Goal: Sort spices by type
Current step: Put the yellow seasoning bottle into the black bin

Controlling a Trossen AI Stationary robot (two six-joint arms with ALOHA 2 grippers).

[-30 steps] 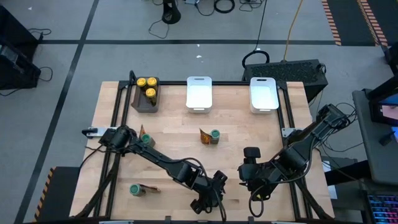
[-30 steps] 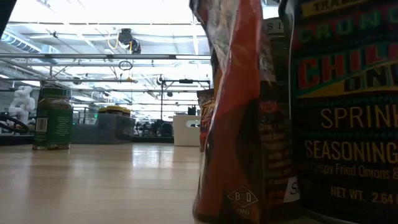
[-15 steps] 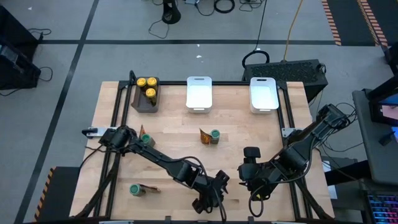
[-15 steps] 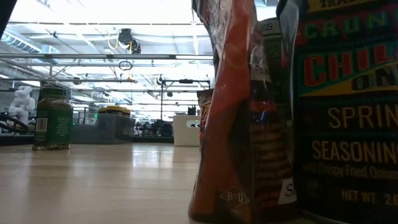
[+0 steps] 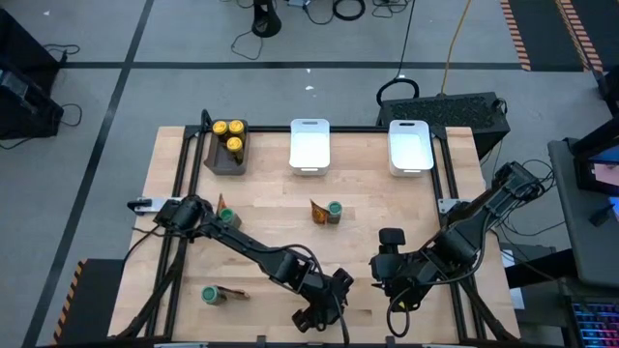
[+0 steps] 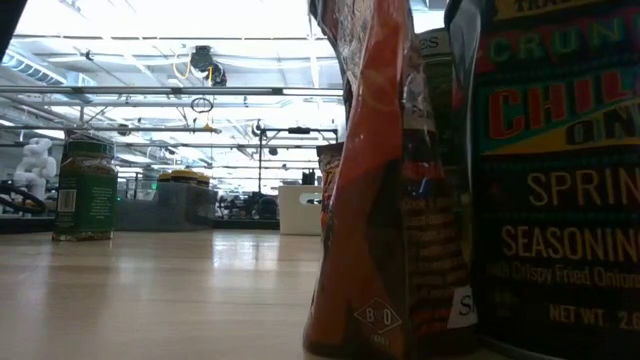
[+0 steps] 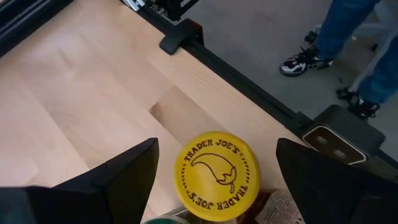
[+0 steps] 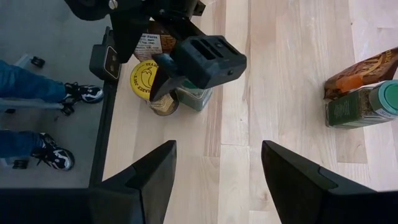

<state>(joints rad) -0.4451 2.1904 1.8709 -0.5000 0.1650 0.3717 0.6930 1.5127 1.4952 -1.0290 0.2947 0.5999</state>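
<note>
The left gripper (image 7: 214, 180), fingers spread, hangs over a yellow-lidded jar (image 7: 216, 175) at the table's (image 5: 271, 208) six o'clock edge; the grasp seems next, so it must descend and close. The right gripper (image 8: 214, 177) waits open nearby. At eleven o'clock, the dark tray (image 5: 215, 159) holds three yellow-lidded jars; both white trays (image 5: 309, 145) are empty.
</note>
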